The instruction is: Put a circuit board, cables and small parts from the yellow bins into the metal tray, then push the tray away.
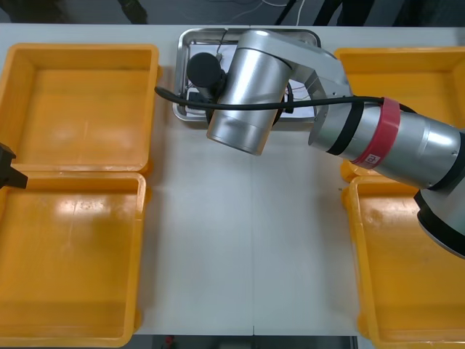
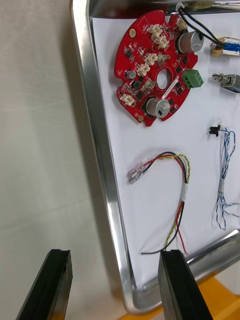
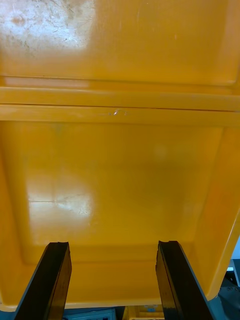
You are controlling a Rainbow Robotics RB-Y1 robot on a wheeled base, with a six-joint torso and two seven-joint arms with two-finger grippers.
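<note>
Fingers of the right end effector point(image 2: 115, 255) are standing apart, straddling the rim of the shiny rectangular metal tray point(image 2: 97, 150) near its corner. Inside the tray are lying the round red circuit board point(image 2: 155, 75), red and yellow cable point(image 2: 175, 200), twisted blue and white cable point(image 2: 225, 170) and small metal parts point(image 2: 227, 47). Pushing here is risking swivelling the tray or snagging the red and yellow cable. Well left of the tray, the left end effector point(image 3: 112, 245) is hanging, fingers apart, over a yellow plastic bin point(image 3: 120, 175)

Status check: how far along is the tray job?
Loading looks done: circuit board, red-and-yellow cable, blue-and-white cable and small metal parts lie in the metal tray. In hand: right claw, open, straddles its rim. Left claw hangs open over a yellow bin. Remaining: likely the push away.
</note>
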